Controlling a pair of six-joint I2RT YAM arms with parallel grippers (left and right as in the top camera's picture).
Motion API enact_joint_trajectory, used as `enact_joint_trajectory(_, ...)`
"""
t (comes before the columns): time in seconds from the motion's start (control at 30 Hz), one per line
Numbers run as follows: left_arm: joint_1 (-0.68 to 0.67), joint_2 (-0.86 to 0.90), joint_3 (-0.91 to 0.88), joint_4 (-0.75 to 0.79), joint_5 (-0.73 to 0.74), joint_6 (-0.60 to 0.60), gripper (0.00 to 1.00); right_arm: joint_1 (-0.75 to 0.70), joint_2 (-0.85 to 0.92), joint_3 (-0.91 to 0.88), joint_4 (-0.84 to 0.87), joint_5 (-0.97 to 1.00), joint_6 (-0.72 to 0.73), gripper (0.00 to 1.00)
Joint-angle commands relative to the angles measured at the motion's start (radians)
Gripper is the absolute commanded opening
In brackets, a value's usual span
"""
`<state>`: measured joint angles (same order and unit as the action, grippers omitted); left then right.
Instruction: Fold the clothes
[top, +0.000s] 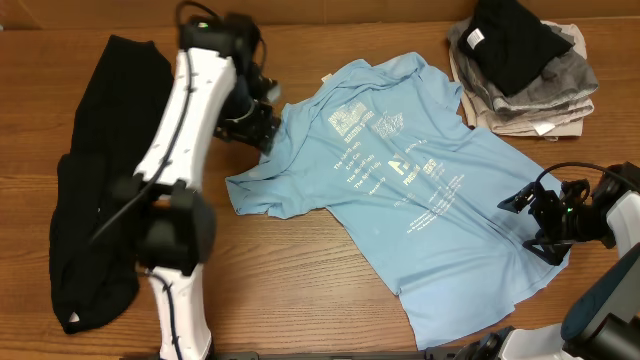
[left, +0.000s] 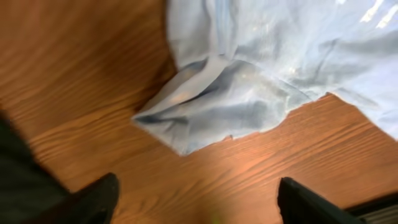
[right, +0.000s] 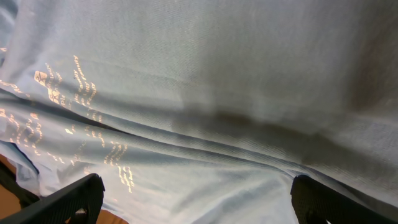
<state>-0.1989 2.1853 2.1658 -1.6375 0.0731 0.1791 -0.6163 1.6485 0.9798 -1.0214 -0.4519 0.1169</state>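
A light blue T-shirt (top: 410, 190) with small white print lies spread on the wooden table, a little wrinkled. My left gripper (top: 262, 122) is open just left of the shirt's shoulder. In the left wrist view its fingers (left: 198, 202) are wide apart over bare wood, with a crumpled sleeve (left: 211, 106) just ahead. My right gripper (top: 535, 225) is open at the shirt's right side. In the right wrist view its fingers (right: 196, 199) straddle the blue fabric (right: 205, 93) without closing on it.
A black garment (top: 95, 180) lies along the table's left side. A stack of folded clothes (top: 525, 65), black on grey and beige, sits at the back right. The table's back edge runs along the top.
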Motion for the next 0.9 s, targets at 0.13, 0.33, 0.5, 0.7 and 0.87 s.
enact_joint_trajectory(0.13, -0.006, 0.011, -0.336, 0.196, -0.14, -0.014, 0.75, 0.0, 0.003, 0.02, 0.0, 0.005, -0.039, 0.99)
enact_joint_trajectory(0.33, -0.035, 0.011, -0.464, 0.375, -0.132, 0.037, 0.73, 0.024, 0.003, 0.02, 0.011, 0.005, -0.039, 0.99)
enact_joint_trajectory(0.5, -0.037, 0.011, -0.466, 0.459, -0.121, 0.076, 0.55, 0.047, 0.003, 0.02, 0.017, 0.005, -0.039, 0.99)
enact_joint_trajectory(0.7, -0.024, 0.011, -0.461, 0.463, -0.136, 0.079, 0.04, 0.074, 0.003, 0.021, 0.017, 0.001, -0.035, 0.95)
enact_joint_trajectory(0.87, 0.053, 0.003, -0.391, 0.373, -0.128, -0.027, 0.04, 0.12, 0.003, 0.039, 0.003, 0.0, -0.035, 0.88)
